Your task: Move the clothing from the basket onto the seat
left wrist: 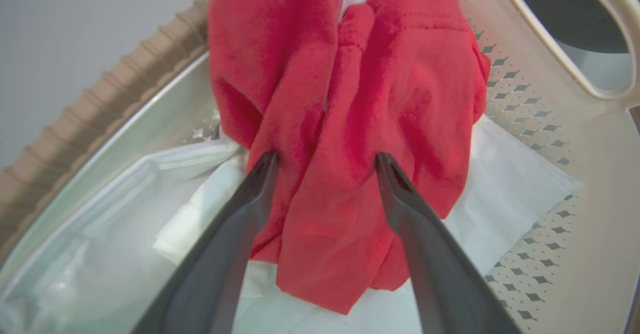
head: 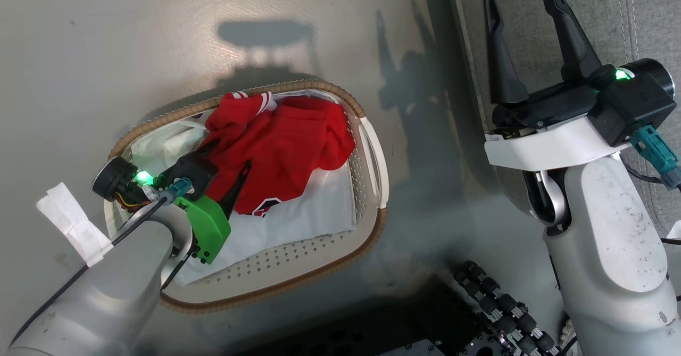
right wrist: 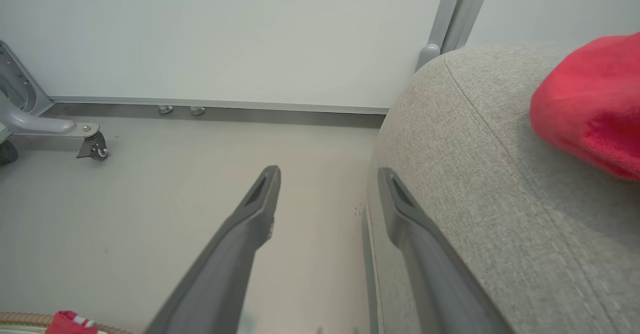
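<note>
Grasp stage, with left gripper (left wrist: 326, 160) spread wide astride clothing (head: 282, 143) at twelve o'clock in basket (head: 298, 287), clamping nothing. Next: pinch, lift, swing to seat (head: 628, 21) at two o'clock.

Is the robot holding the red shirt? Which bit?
Not yet. The left pincer is open around a bunched fold of the red clothing in the basket. The right pincer is open too, empty.

A test lab is posing as a home. White wall panels (right wrist: 225, 34) and a castered metal frame (right wrist: 50, 124) are standing upper left; a sofa seat (right wrist: 475, 184) and laundry basket (head: 319, 87) are sitting on bare floor (right wrist: 125, 214).
</note>
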You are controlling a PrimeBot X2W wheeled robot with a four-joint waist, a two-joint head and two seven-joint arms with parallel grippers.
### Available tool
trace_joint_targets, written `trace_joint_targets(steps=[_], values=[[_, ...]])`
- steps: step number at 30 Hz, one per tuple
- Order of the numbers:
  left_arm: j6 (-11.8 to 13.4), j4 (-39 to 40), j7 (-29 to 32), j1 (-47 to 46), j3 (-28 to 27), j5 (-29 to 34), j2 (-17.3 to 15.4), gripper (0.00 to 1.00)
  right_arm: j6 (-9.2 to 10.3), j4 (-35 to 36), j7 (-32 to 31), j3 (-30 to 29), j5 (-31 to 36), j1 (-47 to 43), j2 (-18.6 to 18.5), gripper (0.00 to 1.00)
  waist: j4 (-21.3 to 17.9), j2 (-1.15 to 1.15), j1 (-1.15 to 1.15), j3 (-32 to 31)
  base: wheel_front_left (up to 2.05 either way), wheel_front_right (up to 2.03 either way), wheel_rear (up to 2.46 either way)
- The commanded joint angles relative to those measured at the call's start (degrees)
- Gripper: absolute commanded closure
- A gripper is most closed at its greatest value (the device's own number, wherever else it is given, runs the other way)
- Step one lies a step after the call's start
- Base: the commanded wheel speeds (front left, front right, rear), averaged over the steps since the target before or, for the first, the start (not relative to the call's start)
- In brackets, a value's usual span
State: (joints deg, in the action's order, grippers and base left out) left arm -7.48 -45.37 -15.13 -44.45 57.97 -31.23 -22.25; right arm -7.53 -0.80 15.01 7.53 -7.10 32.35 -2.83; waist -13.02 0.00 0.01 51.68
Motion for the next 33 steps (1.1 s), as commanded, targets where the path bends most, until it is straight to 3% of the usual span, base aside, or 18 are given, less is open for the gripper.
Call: trace_joint_targets(steps=[1,16,17,18,26,33], values=[[-0.03,-0.55,-0.02,-1.45,0.64,-0.18,-0.33,0.00,0.08,0.27,0.25,-0.16,-0.27,0.05,-0.14,0.00,-0.59,0.00,-0.01,0.88,0.00,0.00,0.00],[-0.03,-1.85,-0.02,-6.64,13.50,-6.25,1.34,0.00,0.08,0.84,0.25,-0.35,-0.75,-1.20,-0.13,0.00,-1.02,0.00,-0.01,1.95,0.00,0.00,0.00],[-0.03,-2.14,-0.02,-6.54,13.90,-6.61,1.51,0.19,0.08,0.82,0.25,-0.42,-0.69,-1.27,-0.14,0.00,-1.02,0.00,-0.01,1.90,0.00,0.00,0.00],[-0.03,-2.36,-0.02,-6.54,14.24,-6.81,1.53,1.00,0.08,0.80,0.25,-0.46,-0.62,-1.30,-0.14,0.00,-1.02,0.00,-0.01,1.87,0.00,0.00,0.00],[-0.03,-1.66,-0.02,-5.69,15.13,-10.10,1.10,1.00,0.08,-0.26,0.25,-0.91,-1.02,-0.97,-0.14,0.00,-0.72,0.00,-0.01,-0.62,0.00,0.00,0.00],[-0.03,1.62,-0.03,-2.68,13.20,-10.14,0.90,1.00,0.08,-3.15,0.25,0.69,-1.19,-1.28,-0.16,0.00,0.13,0.00,-0.01,-7.25,0.00,0.00,0.00]])
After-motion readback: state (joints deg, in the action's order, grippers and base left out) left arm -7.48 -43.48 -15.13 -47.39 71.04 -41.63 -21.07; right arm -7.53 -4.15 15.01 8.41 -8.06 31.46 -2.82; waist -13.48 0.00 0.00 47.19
